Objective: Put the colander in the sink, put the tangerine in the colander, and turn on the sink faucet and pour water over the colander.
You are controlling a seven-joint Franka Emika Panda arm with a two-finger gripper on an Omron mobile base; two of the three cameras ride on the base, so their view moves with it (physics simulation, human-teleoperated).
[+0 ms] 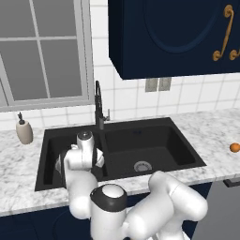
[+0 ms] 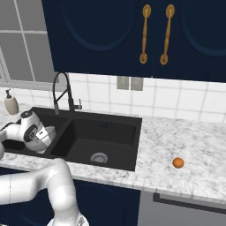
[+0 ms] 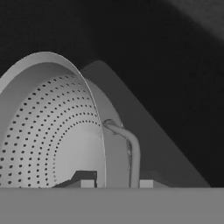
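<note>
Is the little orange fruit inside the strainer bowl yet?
No, still out. The tangerine sits on the marble counter right of the sink, while the colander is empty in the left basin.

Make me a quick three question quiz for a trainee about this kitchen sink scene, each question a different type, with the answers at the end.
1. True or false: the small round orange tangerine already lies inside the perforated silver-grey metal colander.
2. Multiple choice: over which basin of the black double-basin sink is the gripper working, seen from the robot's side? A) left B) right C) neither
3. Fill in: the jaws are shut on the colander's ____.

Key:
1. False; it sits on the marble counter, to the right of the sink.
2. A
3. rim, beside its looped handle.
</note>
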